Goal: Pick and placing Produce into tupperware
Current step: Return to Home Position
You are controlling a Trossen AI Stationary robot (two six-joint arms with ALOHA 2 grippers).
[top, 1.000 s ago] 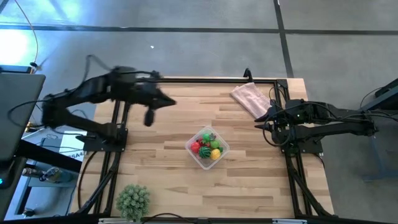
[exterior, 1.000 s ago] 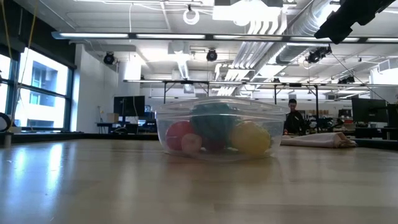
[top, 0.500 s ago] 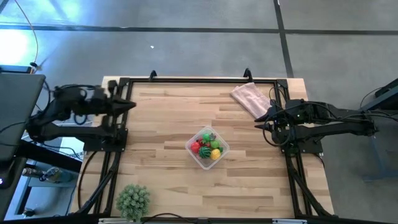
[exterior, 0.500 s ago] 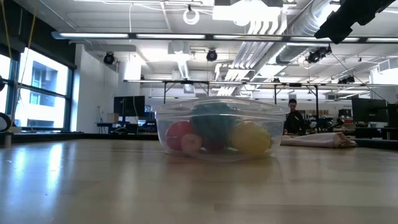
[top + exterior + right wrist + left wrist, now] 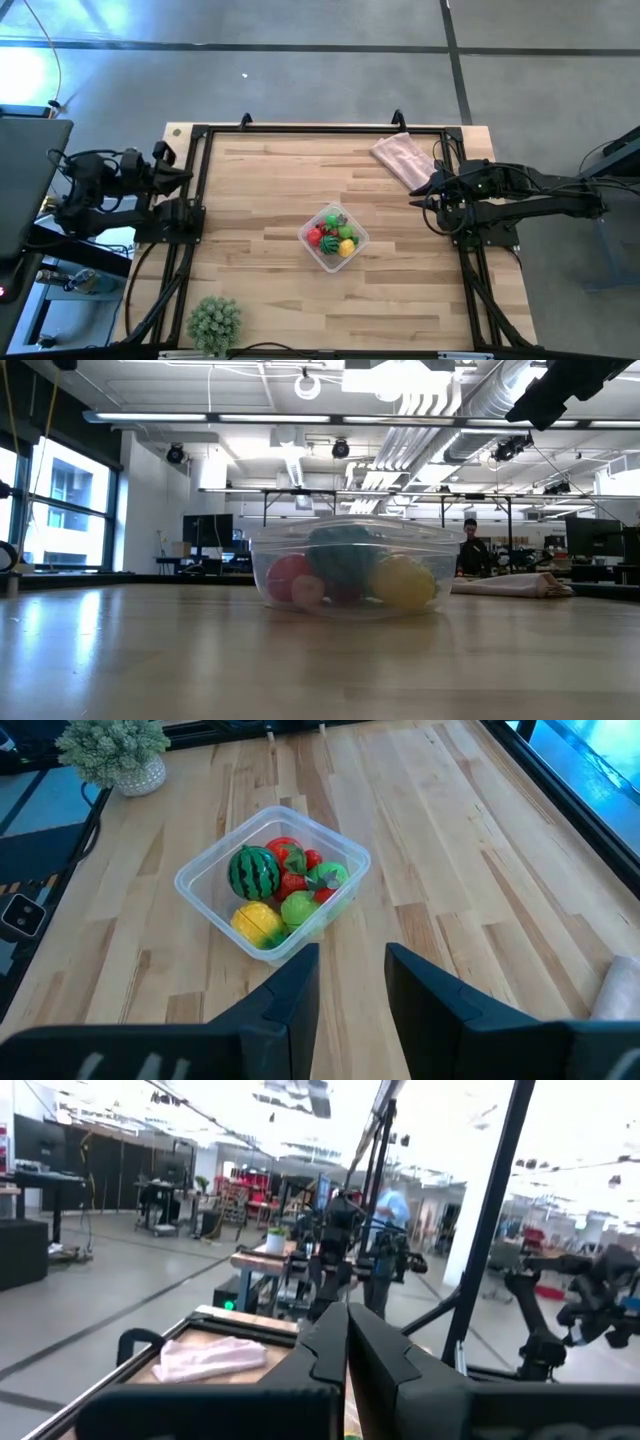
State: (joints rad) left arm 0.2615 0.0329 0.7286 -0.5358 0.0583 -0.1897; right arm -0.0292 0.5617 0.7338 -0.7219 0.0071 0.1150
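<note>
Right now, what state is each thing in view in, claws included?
Container: upright, no lid on, holding the fruit.
Toy fruit: inside the container.
Cloth: folded, lying on the table near the right claw.
Plant: upright in its pot.
Left claw: shut, empty, off the table's left edge.
Right claw: open, empty, at the right edge.

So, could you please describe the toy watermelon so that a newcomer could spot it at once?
Near the middle of the wooden table stands a clear plastic container of toy produce. The watermelon is the round ball beside the yellow piece, alone in being dark green with darker stripes; its neighbours are plain.
</note>
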